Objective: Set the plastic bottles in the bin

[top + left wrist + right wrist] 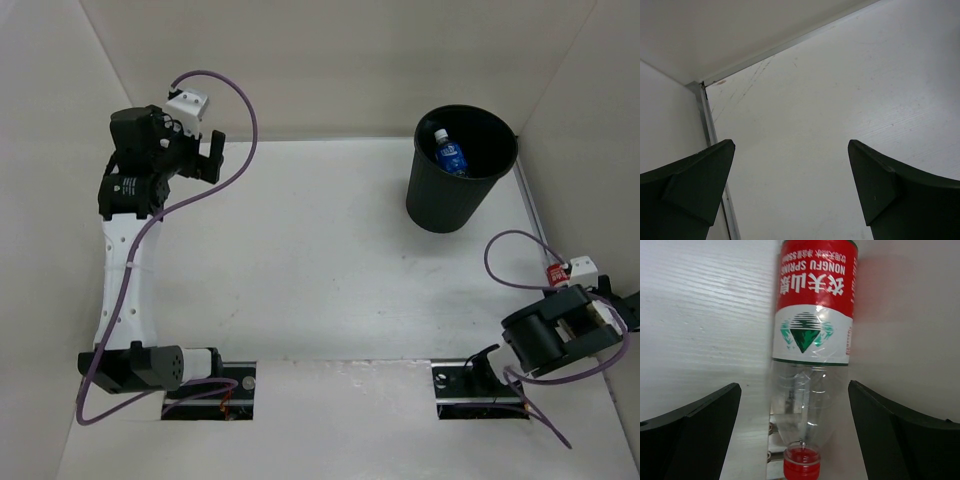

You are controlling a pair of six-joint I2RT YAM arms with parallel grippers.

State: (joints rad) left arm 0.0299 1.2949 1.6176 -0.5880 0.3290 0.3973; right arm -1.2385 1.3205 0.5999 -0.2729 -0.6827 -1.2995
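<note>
The black bin (445,205) stands at the back right, with a clear bottle with a blue label (450,156) inside it. A red-labelled clear bottle (812,315) lies on the table by the right wall, its red cap toward the camera. Only a small red part of it (553,272) shows in the top view. My right gripper (794,386) is open, one finger on each side of the bottle's neck end, not touching it. In the top view it (570,288) is mostly hidden under its wrist. My left gripper (791,142) is open and empty over the table's back left (212,155). The orange and plain clear bottles are out of view.
White walls enclose the table on the left, back and right. A metal rail (715,145) runs along the left wall's foot, and another runs along the right wall (532,205). Purple cables loop from both arms.
</note>
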